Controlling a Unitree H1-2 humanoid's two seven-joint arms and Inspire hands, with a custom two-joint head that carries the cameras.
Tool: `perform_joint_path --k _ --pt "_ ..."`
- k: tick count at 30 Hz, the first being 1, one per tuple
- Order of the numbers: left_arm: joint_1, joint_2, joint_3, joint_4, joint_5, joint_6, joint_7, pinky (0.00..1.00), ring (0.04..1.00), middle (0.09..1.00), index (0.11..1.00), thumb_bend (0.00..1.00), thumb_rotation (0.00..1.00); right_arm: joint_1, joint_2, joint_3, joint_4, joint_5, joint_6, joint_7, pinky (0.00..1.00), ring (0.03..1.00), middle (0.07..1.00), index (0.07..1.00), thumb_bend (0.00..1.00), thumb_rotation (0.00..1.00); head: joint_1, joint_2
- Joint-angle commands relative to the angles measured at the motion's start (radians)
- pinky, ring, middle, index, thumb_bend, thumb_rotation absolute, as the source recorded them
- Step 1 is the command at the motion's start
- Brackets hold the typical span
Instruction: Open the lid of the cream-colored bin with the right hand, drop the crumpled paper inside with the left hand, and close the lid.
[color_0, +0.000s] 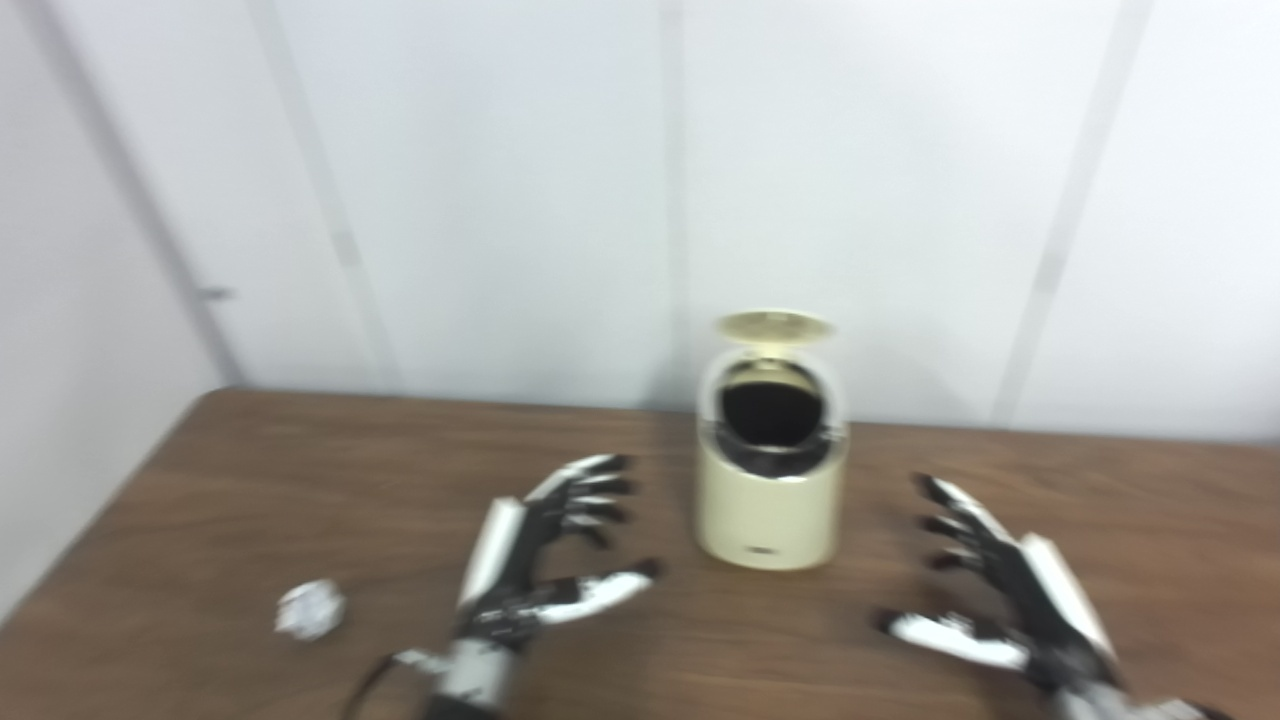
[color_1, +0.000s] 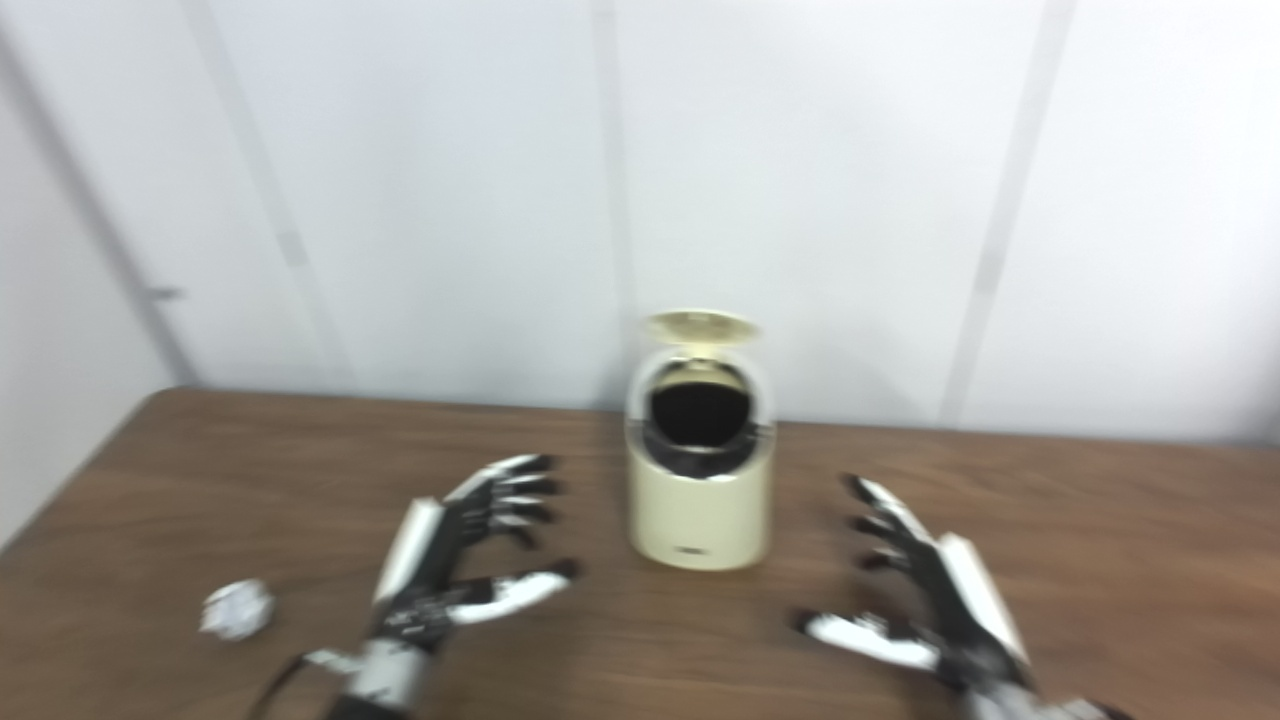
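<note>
Both hands, left (color_0: 545, 560) and right (color_0: 1000, 590), hover empty, fingers spread, flanking the lid-up cream-colored cylindrical bin (color_0: 770, 500); a blurry white crumpled paper ball (color_0: 311, 609) apparently lies on the brown wooden table (color_0: 250, 480).

We see a dark wood-grain bench (color_0: 250, 480) running up to a pale wall. On it, toward the back and near the middle, stands the cream-colored bin (color_0: 770, 505) (its lid (color_0: 773, 326) tipped up and open). The crumpled paper (color_0: 311, 609) lies well apart from it, near the front left.

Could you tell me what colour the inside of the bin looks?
Black inside the cream bin, clearest in the left eye view.
</note>
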Motion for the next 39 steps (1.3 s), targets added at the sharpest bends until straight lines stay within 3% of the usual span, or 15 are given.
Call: perform_joint_path --k 1,6,10,11,13,15,20,26,33,36,39 --pt "-0.031 -0.014 -0.007 -0.010 0.016 -0.030 0.020 0.52 0.653 0.739 0.796 0.71 0.10 -0.021 -0.017 -0.015 -0.015 0.021 -0.046 0.000 0.73 0.845 0.928 0.929 0.76 0.24 0.001 0.001" --pt "-0.025 -0.035 -0.010 -0.010 0.054 -0.027 0.046 0.52 0.657 0.734 0.791 0.73 0.13 -0.025 -0.026 -0.018 -0.054 0.029 0.018 0.024 0.72 0.844 0.934 0.929 0.74 0.19 0.083 -0.030" --pt "-0.011 -0.017 -0.009 -0.048 0.098 -0.014 0.048 0.51 0.654 0.734 0.776 0.72 0.12 -0.030 -0.028 -0.029 -0.076 0.052 0.046 0.048 0.74 0.856 0.934 0.921 0.74 0.16 0.104 -0.038" --pt "-0.005 0.002 -0.005 -0.091 0.130 0.017 0.038 0.51 0.650 0.734 0.771 0.72 0.12 -0.032 -0.033 -0.026 -0.083 0.032 0.055 0.047 0.74 0.857 0.934 0.920 0.74 0.16 0.114 -0.041" --pt "0.004 0.036 0.003 -0.176 0.183 0.091 0.010 0.49 0.627 0.721 0.754 0.71 0.09 -0.033 -0.039 -0.022 -0.097 0.006 0.069 0.045 0.69 0.837 0.918 0.902 0.76 0.26 0.119 -0.042" --pt "0.011 0.082 0.015 -0.289 0.237 0.203 -0.051 0.50 0.631 0.713 0.744 0.70 0.09 -0.034 -0.041 -0.023 -0.110 -0.003 0.084 0.047 0.64 0.819 0.905 0.890 0.77 0.31 0.123 -0.044" --pt "0.010 0.199 0.055 -0.462 0.245 0.369 -0.177 0.50 0.616 0.680 0.718 0.71 0.03 -0.035 -0.043 -0.028 -0.124 -0.001 0.110 0.050 0.57 0.798 0.897 0.883 0.81 0.38 0.135 -0.044" --pt "0.005 0.338 0.109 -0.560 0.284 0.463 -0.265 0.50 0.621 0.676 0.715 0.77 0.02 -0.042 -0.039 -0.024 -0.129 0.000 0.120 0.054 0.50 0.787 0.886 0.875 0.83 0.40 0.148 -0.038" --pt "0.013 0.513 0.120 -0.610 0.531 0.544 -0.405 0.50 0.613 0.680 0.688 0.80 0.04 -0.051 -0.045 -0.015 -0.125 -0.015 0.108 0.058 0.51 0.801 0.905 0.888 0.80 0.40 0.147 -0.038" --pt "0.013 0.558 0.113 -0.610 0.654 0.564 -0.463 0.52 0.641 0.698 0.678 0.82 0.10 -0.053 -0.048 -0.012 -0.125 -0.024 0.104 0.058 0.53 0.809 0.910 0.882 0.78 0.40 0.149 -0.039" --pt "0.018 0.577 0.117 -0.592 0.736 0.548 -0.478 0.46 0.586 0.661 0.674 0.87 0.12 -0.055 -0.050 -0.012 -0.126 -0.027 0.102 0.062 0.52 0.809 0.909 0.884 0.76 0.41 0.151 -0.040"
